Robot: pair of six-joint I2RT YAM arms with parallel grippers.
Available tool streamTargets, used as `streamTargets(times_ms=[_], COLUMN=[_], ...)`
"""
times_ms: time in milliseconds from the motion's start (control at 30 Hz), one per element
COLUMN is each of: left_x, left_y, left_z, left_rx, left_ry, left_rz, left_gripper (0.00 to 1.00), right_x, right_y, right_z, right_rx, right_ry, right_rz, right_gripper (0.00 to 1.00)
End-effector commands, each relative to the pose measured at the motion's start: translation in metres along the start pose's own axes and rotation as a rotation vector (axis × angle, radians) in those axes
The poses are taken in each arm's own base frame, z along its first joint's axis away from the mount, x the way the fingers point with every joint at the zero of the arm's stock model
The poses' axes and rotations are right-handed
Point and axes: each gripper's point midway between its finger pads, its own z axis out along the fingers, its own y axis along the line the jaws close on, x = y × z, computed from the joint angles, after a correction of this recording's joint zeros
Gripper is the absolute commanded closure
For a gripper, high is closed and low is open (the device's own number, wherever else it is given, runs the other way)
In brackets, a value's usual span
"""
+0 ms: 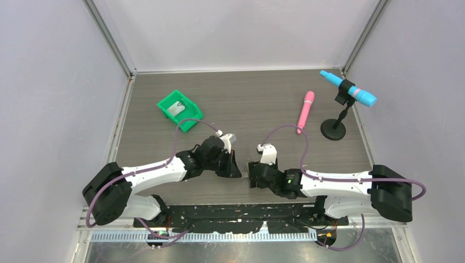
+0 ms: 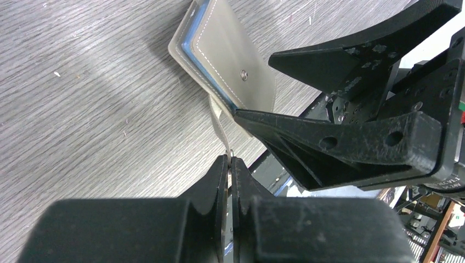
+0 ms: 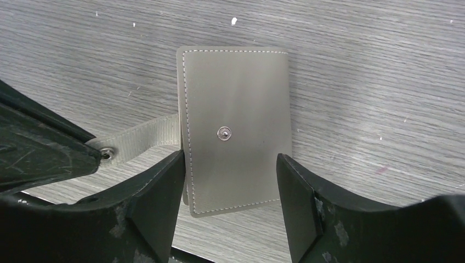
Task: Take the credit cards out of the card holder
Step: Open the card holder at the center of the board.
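**Strap grasped, cover not yet opened.** The card holder (image 3: 236,109) is held tilted above the worktop (image 3: 384,66), close to its near edge, between the two arms. In the top view it is hidden by them. Its cover looks pale grey, with a blue layer showing along the edge in the left wrist view. The strap (image 3: 145,139) is unfastened from the press stud (image 3: 224,132). The left gripper (image 2: 228,161) is pinched tight on the free end of that strap. The right gripper (image 3: 229,161) stands wide, one finger at each long side of the holder; whether the fingers touch it cannot be told. The credit cards are not visible and are presumably inside.

**Hazards, as judged from this arrangement.**
- The hold is on a thin strap end only. A sideways pull may slip it out of the pinch.
- If the right gripper does not pin the holder, a pull on the strap likely drags the whole holder instead of lifting the flap.
- If the right gripper closes across both long edges, it may clamp the layers together and trap the cards.
- The holder is held near the worktop edge, so a pull toward the arms could carry it off.
- The two grippers work very close together, so a misjudged approach could knock one against the other.
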Motion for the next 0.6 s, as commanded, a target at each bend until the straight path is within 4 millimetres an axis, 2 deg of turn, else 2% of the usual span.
streamTargets(times_ms=[0, 167, 367, 567], left_x=[-0.007, -0.002, 0.003, 0.005], left_y=[-0.002, 0.012, 0.021, 0.028], left_z=[-0.008, -0.011, -0.012, -0.016], left_rx=[0.005, -0.045, -0.077, -0.104], left_ry=[-0.046, -0.053, -0.049, -0.052], left_rz=[0.021, 0.031, 0.038, 0.046], left_gripper=[1.00, 1.00, 1.00, 1.00], right_x=[-0.020, -0.029, -0.028, -0.023], right_y=[-0.005, -0.015, -0.026, -0.055], right_z=[-0.008, -0.019, -0.023, -0.022], right_rx=[0.052, 0.060, 0.083, 0.177], right_ry=[-0.065, -0.109, -0.122, -0.106], right_rz=[0.043, 0.064, 0.072, 0.094], right_gripper=[0.33, 0.34, 0.35, 0.37])
